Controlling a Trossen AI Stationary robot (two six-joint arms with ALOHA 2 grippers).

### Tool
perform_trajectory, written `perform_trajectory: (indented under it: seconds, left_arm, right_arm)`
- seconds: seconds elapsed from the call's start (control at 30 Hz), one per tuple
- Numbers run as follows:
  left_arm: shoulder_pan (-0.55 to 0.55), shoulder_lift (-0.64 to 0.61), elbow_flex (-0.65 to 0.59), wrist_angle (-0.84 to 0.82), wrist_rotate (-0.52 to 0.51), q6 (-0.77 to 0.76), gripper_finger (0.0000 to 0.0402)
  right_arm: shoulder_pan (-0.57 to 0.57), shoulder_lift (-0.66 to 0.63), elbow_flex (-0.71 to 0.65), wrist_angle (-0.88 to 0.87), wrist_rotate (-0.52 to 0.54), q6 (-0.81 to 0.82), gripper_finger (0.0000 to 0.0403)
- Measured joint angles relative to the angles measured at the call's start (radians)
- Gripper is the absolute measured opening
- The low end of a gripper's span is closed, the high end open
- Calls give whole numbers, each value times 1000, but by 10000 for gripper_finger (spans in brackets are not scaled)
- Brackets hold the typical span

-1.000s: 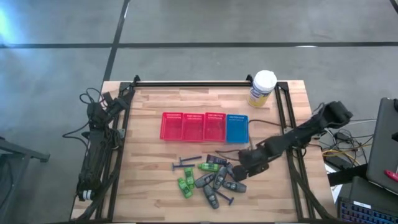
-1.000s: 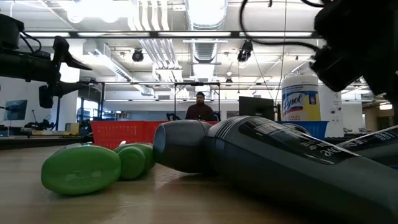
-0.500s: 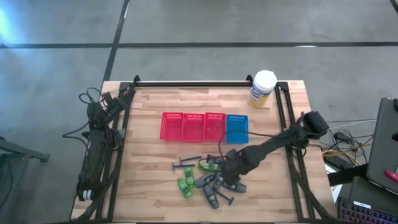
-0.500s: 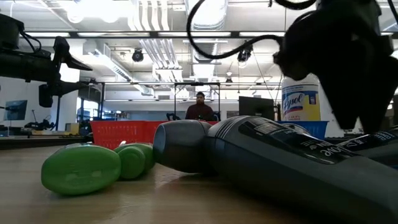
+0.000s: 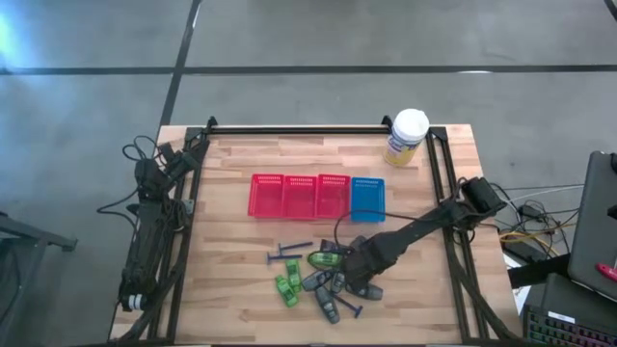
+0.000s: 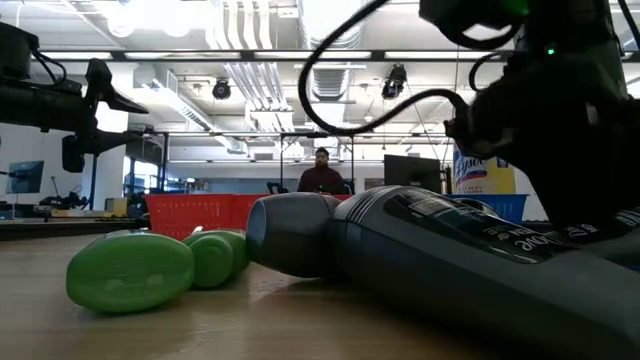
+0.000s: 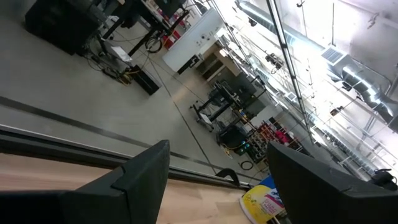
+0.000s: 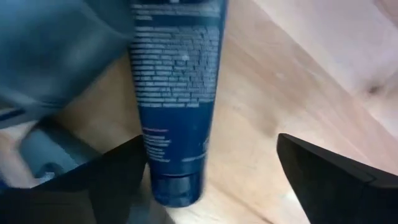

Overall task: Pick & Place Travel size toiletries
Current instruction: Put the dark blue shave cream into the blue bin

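The travel size toiletries lie in a loose pile near the table's front: green bottles, dark grey tubes and thin T-shaped sticks. My right gripper points down over the right part of the pile, open. In the right wrist view a dark tube lies flat on the wood between the fingers of my right gripper, its cap end close beside one finger. The low view shows green bottles and a grey tube up close. My left gripper stays open at the table's left edge.
Three red baskets and a blue one stand in a row at mid-table. A yellow canister with a white lid stands at the far right. A person shows far off in the room.
My right gripper has gone toward the table's left edge and down over the pile, tipping from a slant until it points down. The toiletries lie as before.
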Motion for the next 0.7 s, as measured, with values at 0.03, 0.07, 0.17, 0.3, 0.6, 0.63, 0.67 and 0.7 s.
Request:
perform_trajectory:
  seconds: [0.03,0.07,0.17,0.3,0.6,0.63,0.67,0.7]
  left_arm:
    - [0,0,0,0,0,0,273]
    - [0,0,0,0,0,0,273]
    - [0,1,0,0,-1,0,273]
    - [0,1,-1,0,-3,0,273]
    - [0,2,-1,0,-3,0,273]
    - [0,2,-1,0,-5,0,273]
    - [0,2,-1,0,-12,0,273]
    - [0,2,-1,0,-16,0,273]
  right_arm:
    - [0,0,-5,-3,0,-5,337]
    - [1,0,-10,3,0,-11,325]
    - [1,-3,-33,40,-1,-44,283]
    - [0,-9,-62,64,-10,-82,222]
    - [6,-81,-78,53,-5,-145,119]
    - [7,-113,-81,43,-5,-144,119]
    - [8,-147,-86,36,-4,-133,119]
    - [8,-179,-91,32,-1,-110,119]
